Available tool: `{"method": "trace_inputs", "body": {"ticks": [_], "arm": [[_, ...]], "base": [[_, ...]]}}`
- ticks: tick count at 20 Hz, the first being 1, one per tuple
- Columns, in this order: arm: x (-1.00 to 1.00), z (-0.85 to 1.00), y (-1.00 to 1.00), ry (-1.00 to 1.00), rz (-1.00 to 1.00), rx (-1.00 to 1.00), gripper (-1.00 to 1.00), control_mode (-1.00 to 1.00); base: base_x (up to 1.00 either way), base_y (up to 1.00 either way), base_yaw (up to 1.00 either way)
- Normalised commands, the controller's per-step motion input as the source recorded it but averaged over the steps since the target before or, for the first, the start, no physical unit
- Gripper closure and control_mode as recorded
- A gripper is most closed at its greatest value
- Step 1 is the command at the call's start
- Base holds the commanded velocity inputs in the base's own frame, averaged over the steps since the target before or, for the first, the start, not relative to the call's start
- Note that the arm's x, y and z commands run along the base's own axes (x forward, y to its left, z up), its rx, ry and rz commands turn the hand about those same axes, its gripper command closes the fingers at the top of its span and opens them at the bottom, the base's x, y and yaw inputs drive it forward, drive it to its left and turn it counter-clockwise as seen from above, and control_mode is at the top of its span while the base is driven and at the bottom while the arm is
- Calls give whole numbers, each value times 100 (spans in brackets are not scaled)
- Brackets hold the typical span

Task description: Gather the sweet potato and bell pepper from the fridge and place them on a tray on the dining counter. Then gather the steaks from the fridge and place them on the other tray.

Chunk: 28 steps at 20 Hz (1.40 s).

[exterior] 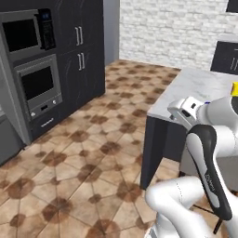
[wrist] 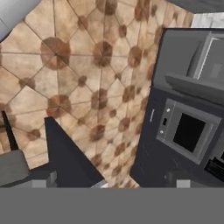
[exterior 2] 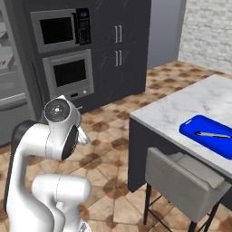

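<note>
- Gripper (wrist: 111, 183) is hanging spread wide, carrying nothing, mid-transit beside the dining counter (exterior 2: 181, 108).
- Guessing it's needing the fridge (exterior 2: 13, 72) next, hunting veggies.

Long dining counter (exterior 2: 190, 106): smooth white-grey marbled stone top, matt near-black base. Floor (exterior: 93, 158): brown-and-beige patterned tile, low sheen. Far wall (exterior: 176, 28): rough pale brick. Built-in ovens (exterior 2: 68, 72): brushed grey metal, dark glass doors. Blue tray (exterior 2: 208, 136): glossy plastic. Near stool (exterior 2: 181, 181): grey cloth seat, thin black metal legs.
</note>
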Motion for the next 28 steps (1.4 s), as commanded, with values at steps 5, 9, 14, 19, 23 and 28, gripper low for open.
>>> {"method": "trace_inputs", "body": {"ticks": [5,9,14,19,23,28], "arm": [[0,0,0,0,0,0,-100,100],[0,0,0,0,0,0,-100,100],[0,0,0,0,0,0,-100,100],[0,0,0,0,0,0,-100,100],[0,0,0,0,0,0,-100,100],[0,0,0,0,0,0,-100,100]], "base": [[2,53,21],[4,44,24],[2,36,25],[0,27,24],[0,25,24],[0,35,26]]}}
